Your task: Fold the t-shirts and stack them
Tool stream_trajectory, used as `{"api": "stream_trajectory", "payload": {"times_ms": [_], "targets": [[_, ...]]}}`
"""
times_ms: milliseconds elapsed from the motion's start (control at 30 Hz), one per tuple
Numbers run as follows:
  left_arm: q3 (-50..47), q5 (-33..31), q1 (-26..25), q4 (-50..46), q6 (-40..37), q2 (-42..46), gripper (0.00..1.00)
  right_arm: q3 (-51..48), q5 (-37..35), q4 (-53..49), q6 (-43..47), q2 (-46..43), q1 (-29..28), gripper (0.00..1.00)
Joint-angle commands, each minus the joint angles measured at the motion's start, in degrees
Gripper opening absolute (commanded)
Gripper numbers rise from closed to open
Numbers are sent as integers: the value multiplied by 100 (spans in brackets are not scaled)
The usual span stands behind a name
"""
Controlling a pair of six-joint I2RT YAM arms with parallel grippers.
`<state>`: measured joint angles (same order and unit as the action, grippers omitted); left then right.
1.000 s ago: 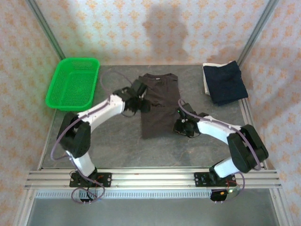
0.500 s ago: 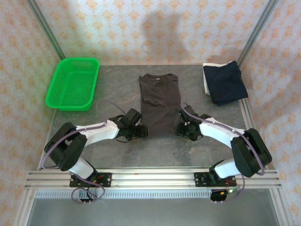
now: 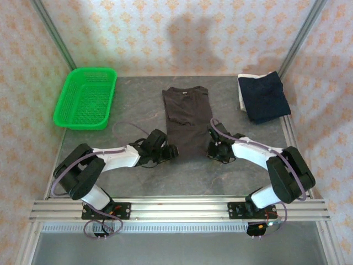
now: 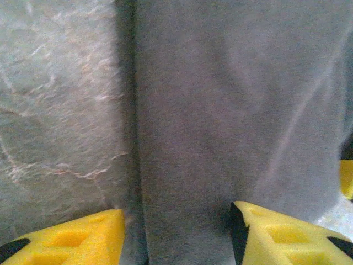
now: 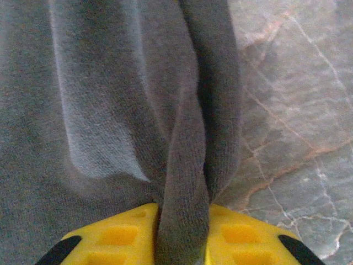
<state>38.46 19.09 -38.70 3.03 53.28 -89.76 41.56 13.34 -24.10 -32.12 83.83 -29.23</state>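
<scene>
1. Charcoal-brown shirt (image 3: 187,118) lies at the centre of the desk (image 3: 138,182), narrowed lengthwise, with its collar at 12 o'clock and its hem at 6.
2. Left fingers (image 4: 71,240) have dropped from the sleeve to the hem's 7 o'clock corner. They stand spread, straddling the cloth edge without gripping it.
3. Right fingers (image 5: 242,234), at the 5 o'clock corner, have just closed and pinch a ridge of hem cloth.
4. Side folds look done. Lifting the hem toward the collar likely follows once the left closes.
5. Navy shirt (image 3: 265,96) waits at 2 o'clock.
</scene>
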Motion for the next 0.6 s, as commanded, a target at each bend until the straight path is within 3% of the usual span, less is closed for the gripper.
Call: {"api": "stream_trajectory", "payload": {"times_ms": [0,167,300,567], "targets": [[-134,7,-164,468,226,-160,51,-52,-87,322,-63,-41,-13,17],[-114,-157,-458,546,338,-319,51,-104,-127,311,-67,-172,-12,9],[-350,-136,-489,849,493,-302,40,-146,-283,222,-103,-375,4,7],[-409,-329,-630,632,483,-17,1,-103,-130,210,-62,-459,22,2]]}}
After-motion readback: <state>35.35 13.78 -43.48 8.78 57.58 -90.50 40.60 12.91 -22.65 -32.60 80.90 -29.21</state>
